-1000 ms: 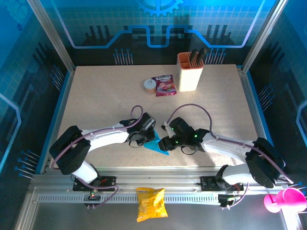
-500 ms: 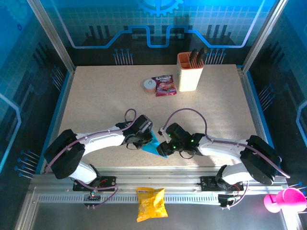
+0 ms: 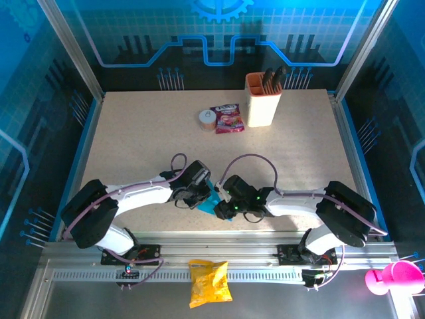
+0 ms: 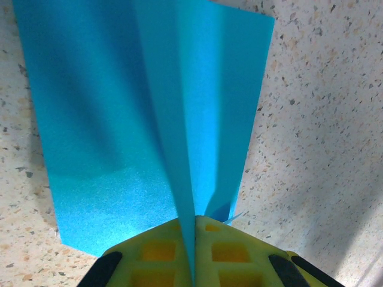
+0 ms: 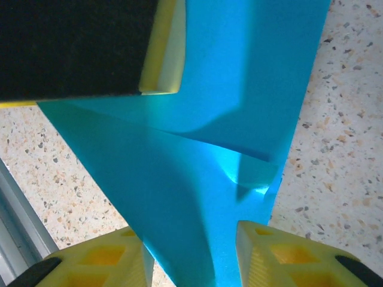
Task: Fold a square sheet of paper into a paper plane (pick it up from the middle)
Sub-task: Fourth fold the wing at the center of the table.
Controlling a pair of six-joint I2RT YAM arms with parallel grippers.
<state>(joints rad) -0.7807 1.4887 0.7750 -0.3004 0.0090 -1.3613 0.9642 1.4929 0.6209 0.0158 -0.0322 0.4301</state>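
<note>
Paper position: the square sheet of paper [image 3: 211, 200] lies on the table [image 3: 133, 133] toward 6 o'clock, close to the front edge, between both grippers.
Left gripper: the left gripper [image 4: 194, 232] reaches in from 9 o'clock. Its fingers are closed on a raised ridge of the paper, with no gap between them.
Reason for this pinch: it probably holds the centre crease upright and anchors the sheet.
Right gripper: the right gripper [image 5: 191, 245] reaches in from 3 o'clock. Its fingers stand apart, one on each side of a paper flap, and do not press it.
Reason for this pose: it seems placed to close on that flap for the next fold.
Paper look: bright cyan-blue, matte and unmarked. It is folded in layers with one sharp ridge, slanting edges and a small bent corner. It is not yet a slim dart.
</note>
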